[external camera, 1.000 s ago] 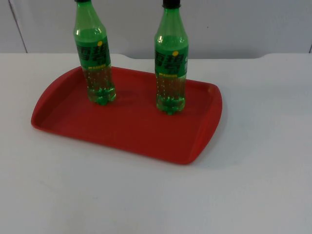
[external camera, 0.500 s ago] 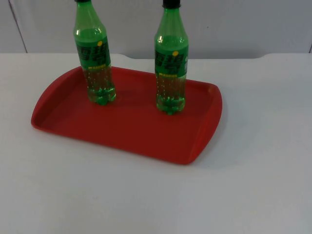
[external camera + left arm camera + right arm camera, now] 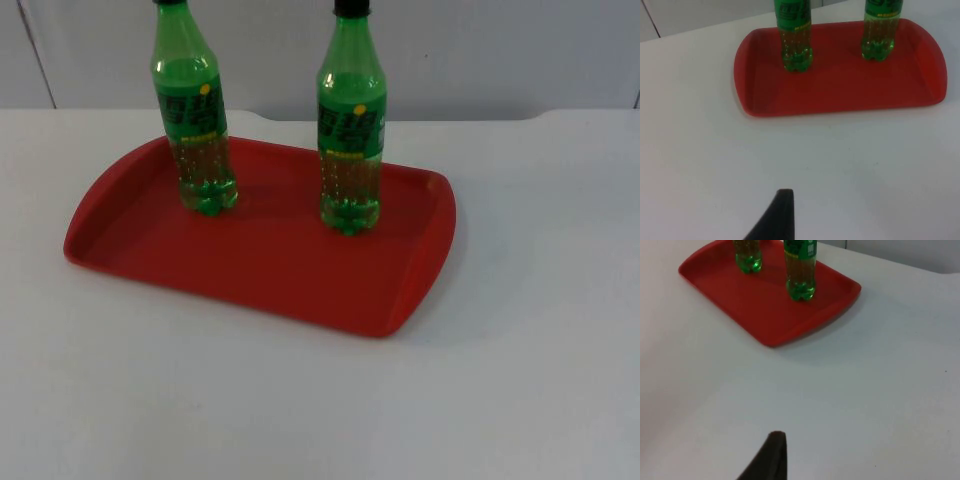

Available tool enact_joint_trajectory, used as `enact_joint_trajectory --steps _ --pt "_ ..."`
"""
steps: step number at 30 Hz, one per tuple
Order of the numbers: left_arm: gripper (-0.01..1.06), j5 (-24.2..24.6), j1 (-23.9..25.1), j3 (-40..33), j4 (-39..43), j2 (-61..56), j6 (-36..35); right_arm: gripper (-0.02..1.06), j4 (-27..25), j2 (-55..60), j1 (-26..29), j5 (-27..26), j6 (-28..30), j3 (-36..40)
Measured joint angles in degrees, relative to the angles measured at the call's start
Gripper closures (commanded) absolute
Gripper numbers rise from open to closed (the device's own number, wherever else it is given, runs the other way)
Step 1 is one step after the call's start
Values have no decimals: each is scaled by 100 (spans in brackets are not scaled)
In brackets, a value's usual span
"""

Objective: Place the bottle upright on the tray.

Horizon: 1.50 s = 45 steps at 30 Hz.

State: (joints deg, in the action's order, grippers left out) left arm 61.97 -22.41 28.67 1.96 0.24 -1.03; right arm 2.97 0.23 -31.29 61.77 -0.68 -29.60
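Red plastic tray (image 3: 270, 270) sits on the white counter (image 3: 520, 380), toward its far-left part, long side skewed to the counter's far edge. Two green bottles stand upright on it: left bottle (image 3: 195, 120) near the tray's far-left corner, right bottle (image 3: 351, 130) by the far rim, toward the right end. Both have caps on and clear liquid in the lower half. They are well apart from each other, and neither leans.

Judged from how things lie, the placing looks done; nothing lies on its side. The step in hand reads as retreat or rest. To do it well, both arms should keep high and wide of the bottle necks, since tall narrow bottles on a smooth tray would tip at a light brush. Any return over the tray is better made from the near side, below no cap.

Left tool (image 3: 777, 220): one black fingertip over bare counter, near side of the tray, well apart from it. It holds nothing and touches nothing; how far spread, cannot tell. Right tool (image 3: 770, 460): likewise one black fingertip over bare counter, well off the tray's right end, holding nothing; spread cannot be told. Both arms appear to wait.
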Motion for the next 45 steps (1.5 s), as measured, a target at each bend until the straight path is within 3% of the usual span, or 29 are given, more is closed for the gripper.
enact_joint_trajectory --steps 45 --pt "0 0 0 0 0 0 0 -1 11 0 0 0 0 0"
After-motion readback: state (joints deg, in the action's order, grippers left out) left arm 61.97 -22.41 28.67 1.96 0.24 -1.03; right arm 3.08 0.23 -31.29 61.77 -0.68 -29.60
